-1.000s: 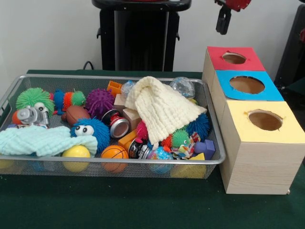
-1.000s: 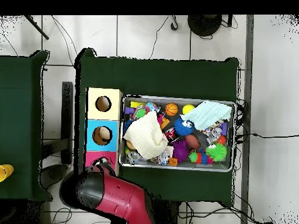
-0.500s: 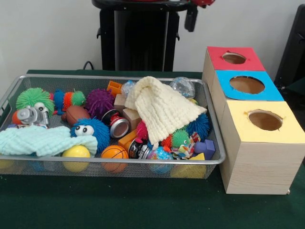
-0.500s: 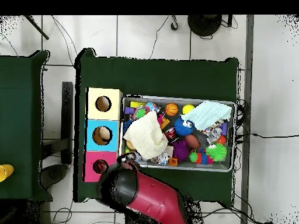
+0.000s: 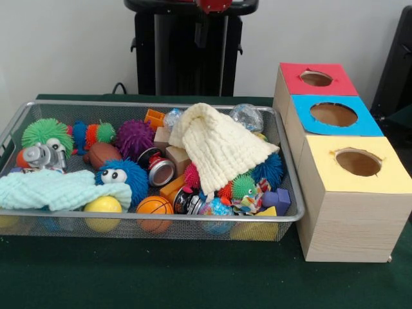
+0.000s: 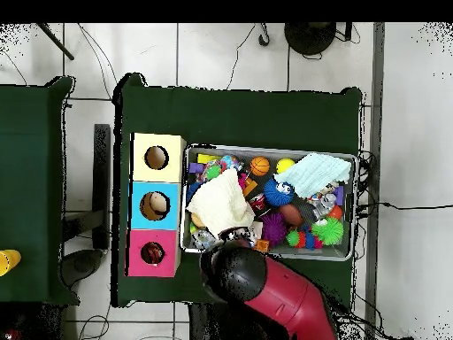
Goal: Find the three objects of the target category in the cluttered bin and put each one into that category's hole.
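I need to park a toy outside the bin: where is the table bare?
Free: the green cloth in front of the wire bin, and the strip beyond it overhead. Crowded: the bin itself, and the three boxes close beside it.

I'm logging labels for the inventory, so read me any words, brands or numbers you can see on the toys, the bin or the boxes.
No readable text anywhere.
Cans: printed sides, too blurred to read.
Red box, blue box, yellow box: plain coloured tops with holes, no labels.
Bin: no markings.
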Controlling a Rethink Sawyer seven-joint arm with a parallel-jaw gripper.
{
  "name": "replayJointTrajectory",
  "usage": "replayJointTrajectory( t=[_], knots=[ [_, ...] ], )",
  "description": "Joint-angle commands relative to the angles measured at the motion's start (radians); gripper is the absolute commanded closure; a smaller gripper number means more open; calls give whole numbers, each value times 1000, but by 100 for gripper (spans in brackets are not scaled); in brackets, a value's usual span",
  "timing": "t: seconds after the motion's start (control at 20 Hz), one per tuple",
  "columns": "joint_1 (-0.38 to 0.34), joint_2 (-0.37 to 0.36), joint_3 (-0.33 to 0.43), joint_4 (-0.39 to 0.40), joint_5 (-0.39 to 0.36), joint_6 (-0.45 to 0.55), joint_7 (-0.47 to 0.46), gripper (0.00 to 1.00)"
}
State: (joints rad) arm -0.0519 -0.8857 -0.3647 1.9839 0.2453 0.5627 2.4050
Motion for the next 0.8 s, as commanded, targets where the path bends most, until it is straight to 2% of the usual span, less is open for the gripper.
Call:
replayJointTrajectory(
  t=[0.05, 0.2, 0.25, 0.45, 0.8],
  knots=[
    [-40, 48, 156, -138, -94, 56, -102, 100],
    [-37, 45, 159, -145, -108, 63, -85, 100],
    [-12, 37, 157, -139, -109, 65, -62, 100],
    [10, 14, 156, -118, -119, 54, -36, 100],
    [16, -17, 147, -112, -138, 60, -28, 100]
  ],
)
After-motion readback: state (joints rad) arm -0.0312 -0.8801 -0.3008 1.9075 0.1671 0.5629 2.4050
